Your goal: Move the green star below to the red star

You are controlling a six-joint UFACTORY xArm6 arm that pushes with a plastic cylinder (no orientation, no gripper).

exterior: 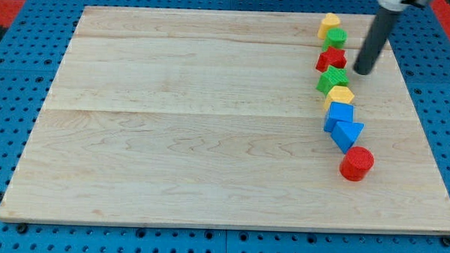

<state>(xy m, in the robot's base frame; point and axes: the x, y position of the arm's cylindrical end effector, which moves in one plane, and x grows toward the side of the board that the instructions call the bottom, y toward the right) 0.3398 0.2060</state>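
- The wooden board spreads far to the view's left of my tip.
- The red star sits just left of my tip and slightly above it.
- The green star lies just left of and a little below my tip, touching the red star's lower edge.
- Further below my tip: a yellow block, two blue blocks, and a red cylinder.
- Up-left of my tip: a yellow block and a green block.
- My tip is a bare rod with nothing to open or close; it holds nothing and rests on the board near the green star, apparently apart from it.
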